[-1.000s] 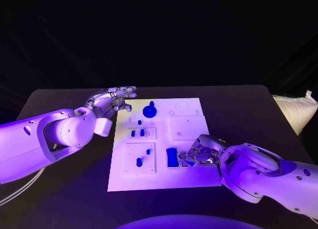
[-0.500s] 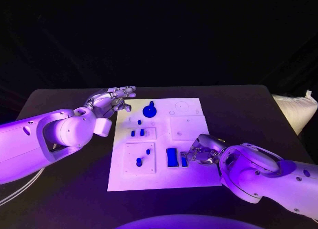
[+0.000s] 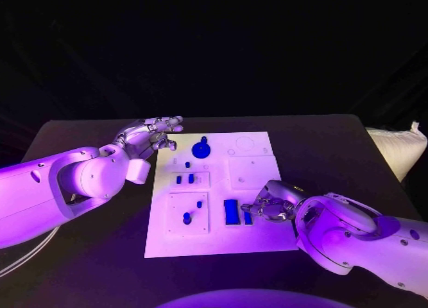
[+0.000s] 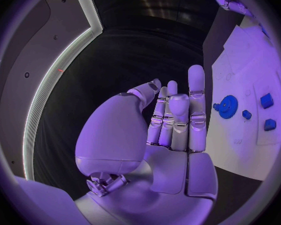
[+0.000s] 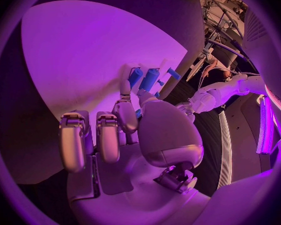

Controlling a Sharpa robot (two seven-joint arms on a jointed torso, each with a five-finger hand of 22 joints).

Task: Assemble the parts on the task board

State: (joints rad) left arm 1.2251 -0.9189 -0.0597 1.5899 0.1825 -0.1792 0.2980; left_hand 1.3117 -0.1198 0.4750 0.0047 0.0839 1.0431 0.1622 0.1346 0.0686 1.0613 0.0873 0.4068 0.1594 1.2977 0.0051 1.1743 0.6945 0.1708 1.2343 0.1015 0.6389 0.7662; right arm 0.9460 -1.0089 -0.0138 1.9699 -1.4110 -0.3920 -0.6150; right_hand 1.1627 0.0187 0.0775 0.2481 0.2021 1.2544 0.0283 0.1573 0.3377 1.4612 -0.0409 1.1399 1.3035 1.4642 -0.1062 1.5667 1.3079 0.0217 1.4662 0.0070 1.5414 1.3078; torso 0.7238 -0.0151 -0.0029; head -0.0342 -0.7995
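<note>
Right now the task board (image 3: 255, 240), one white plate, lies mid-table on the black table (image 3: 334, 147), w/ small blue parts on it. Counted in head view: one round gear-like part (image 3: 201, 151) near the far edge, two small blocks (image 3: 184, 179) side by side in the mid-left panel plus one tiny piece just beyond them, two pegs (image 3: 187, 218) in the near-left panel, one long block (image 3: 231, 211) upright-lengthwise beside that panel, and one narrower blue piece (image 3: 248, 217) touching the right hand's fingers; approx 8 parts total, tho some are too small to be sure. Left hand (image 3: 152, 133) hovers off the board's far-left corner, near the gear but apart from it; left wrist view shows the left hand (image 4: 168, 120) w/ fingers unevenly bent and a gap beside the index finger, palm bare, holding nothing, gear (image 4: 227, 106) and blocks (image 4: 267, 101) well off to its side. Right hand (image 3: 274, 202) sits over the board's near-right part, fingers bent down at the narrow piece next to the long block; right wrist view shows the right hand (image 5: 125, 120) w/ fingertips at blue parts (image 5: 149, 79) on the board, but whether it actually pinches one or only touches can't be told. No brand, label or readable writing on board, parts or arms.
</note>
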